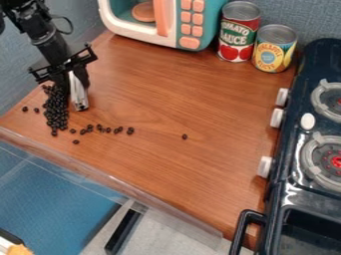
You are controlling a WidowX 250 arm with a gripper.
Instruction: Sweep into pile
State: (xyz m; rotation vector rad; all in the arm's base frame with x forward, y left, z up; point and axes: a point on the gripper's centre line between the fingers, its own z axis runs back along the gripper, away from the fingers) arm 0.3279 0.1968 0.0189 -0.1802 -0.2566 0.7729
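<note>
Gripper: At the view's upper left, my black gripper point(72, 79) is hanging over the tabletop point(153, 89), fingers narrowed around a slim, pale tool point(77, 93).
Tool: It is pointing down at a slight tilt, its lower end sitting just beside the right side of the heap.
Main heap: Small dark beans point(56, 112) are crowding into a long, narrow pile near the tabletop's left corner, its top end lying below my gripper.
Row: More beans are trailing rightward from near the heap's lower end in a loose, uneven line, some sitting close together.
Strays: Two beans are lying left of the heap, one is resting below the row, and another is sitting alone well to the right, near the middle of the wood.
Back edge: A toy microwave point(189, 22), teal and white with coral buttons, is standing beside two cans, a red-labelled one point(238, 31) and a yellow-labelled one point(273, 49).
Right side: A dark toy stove point(296, 164) is flanking the wood, its white knobs point(276, 118) facing the beans.
Near edge: A clear strip point(126, 185) is running along the tabletop's front.
</note>
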